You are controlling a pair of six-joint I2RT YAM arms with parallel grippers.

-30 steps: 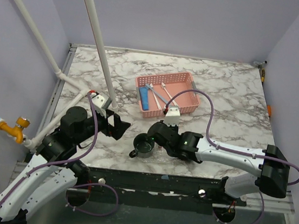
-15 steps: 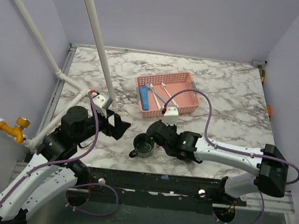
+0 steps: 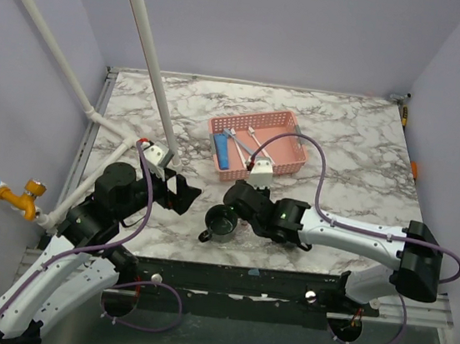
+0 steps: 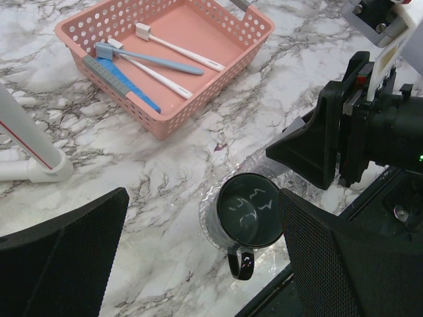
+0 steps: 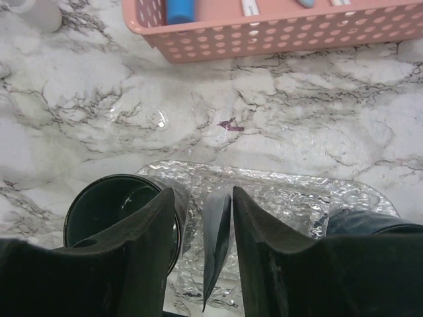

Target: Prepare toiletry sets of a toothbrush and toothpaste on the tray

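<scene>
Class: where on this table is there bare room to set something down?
Bare marble tabletop lies behind the pink lattice basket and to its right. Crowded: the near edge, where the clear plastic tray carries a dark mug beside the right gripper.

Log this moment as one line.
left gripper: open, left of tray | right gripper: jaws apart over tray | tray: holds mug, no set yet | toothbrushes, toothpaste: in basket

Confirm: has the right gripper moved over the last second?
Yes. In the top view the right gripper has edged up-left, closer to the pink basket, which stayed put.
</scene>
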